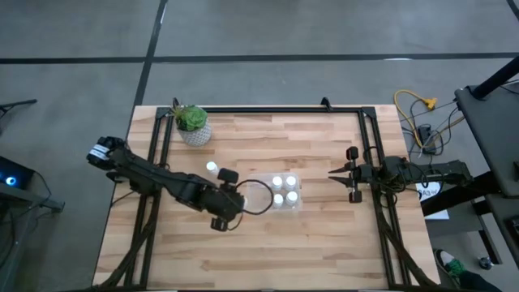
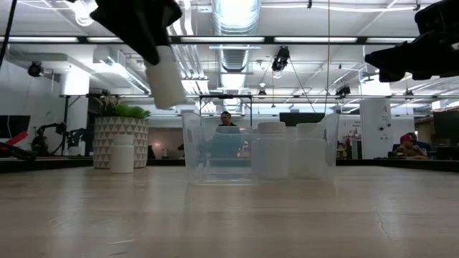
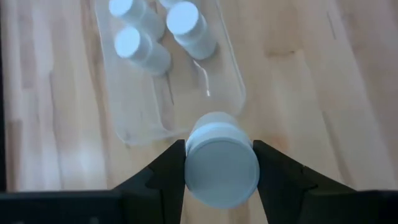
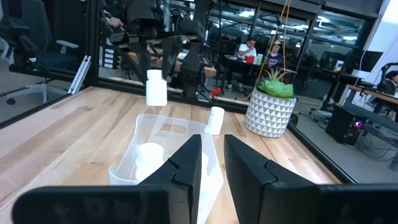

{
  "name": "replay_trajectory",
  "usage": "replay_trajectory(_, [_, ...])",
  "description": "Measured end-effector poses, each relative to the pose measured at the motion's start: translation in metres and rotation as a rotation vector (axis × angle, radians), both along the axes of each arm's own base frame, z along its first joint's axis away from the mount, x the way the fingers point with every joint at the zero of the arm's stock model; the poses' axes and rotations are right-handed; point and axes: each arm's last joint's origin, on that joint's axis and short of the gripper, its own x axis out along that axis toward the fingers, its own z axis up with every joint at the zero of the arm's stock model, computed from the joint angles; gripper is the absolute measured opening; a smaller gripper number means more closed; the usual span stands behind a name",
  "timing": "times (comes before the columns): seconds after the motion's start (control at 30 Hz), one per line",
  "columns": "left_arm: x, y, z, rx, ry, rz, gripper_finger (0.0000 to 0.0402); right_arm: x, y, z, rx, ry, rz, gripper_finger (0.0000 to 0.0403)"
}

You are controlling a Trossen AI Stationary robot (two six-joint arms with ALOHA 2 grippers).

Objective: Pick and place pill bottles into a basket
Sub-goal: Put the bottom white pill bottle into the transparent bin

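Wooden table [image 1: 324, 235], left gripper [image 3: 217, 163] pinching a pill bottle [image 3: 221, 163] by its sides, basket [image 3: 233, 81] just ahead. Looks light, rigid, probably slippery plastic. Right gripper [image 1: 334, 173] spread, idle.

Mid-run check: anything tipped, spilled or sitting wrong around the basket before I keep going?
Nothing stands out. Four pill bottles stand upright inside the basket, one loose bottle stands upright on the table near the plant pot, and the left gripper holds another bottle in the air beside the basket.
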Motion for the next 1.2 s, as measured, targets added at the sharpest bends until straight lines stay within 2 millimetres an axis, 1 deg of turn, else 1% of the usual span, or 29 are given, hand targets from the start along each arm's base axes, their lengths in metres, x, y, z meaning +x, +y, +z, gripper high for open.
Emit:
replay_trajectory(0.23, [0.025,0.002,0.002,0.072,0.003,-0.035,0.0142,0.000,0.000,0.000,0.000,0.000,0.000,0.0059])
replay_trajectory(0.37, [0.033,0.006,0.004,0.081,0.000,-0.031,0.0142,0.000,0.000,0.000,0.000,0.000,-0.001,0.0059])
replay_trajectory(0.53, [0.041,0.017,0.002,0.096,0.010,-0.005,0.0142,0.000,0.000,0.000,0.000,0.000,0.001,0.0059])
replay_trajectory(0.73, [0.055,0.030,-0.008,0.118,0.046,0.003,0.0142,0.000,0.000,0.000,0.000,0.000,0.001,0.0059])
replay_trajectory(0.87, [0.066,0.030,-0.016,0.131,0.049,-0.017,0.0142,0.000,0.000,0.000,0.000,0.000,0.001,0.0059])
replay_trajectory(1.03, [0.081,0.033,-0.033,0.144,0.091,-0.014,0.0142,0.000,0.000,0.000,0.000,-0.002,0.000,0.0059])
replay_trajectory(1.13, [0.086,0.035,-0.046,0.158,0.131,-0.021,0.0142,0.000,0.000,0.000,0.000,0.001,0.000,0.0059])
replay_trajectory(1.2, [0.089,0.037,-0.050,0.160,0.142,-0.022,0.0142,0.000,0.000,0.000,0.000,0.001,0.001,0.0059])
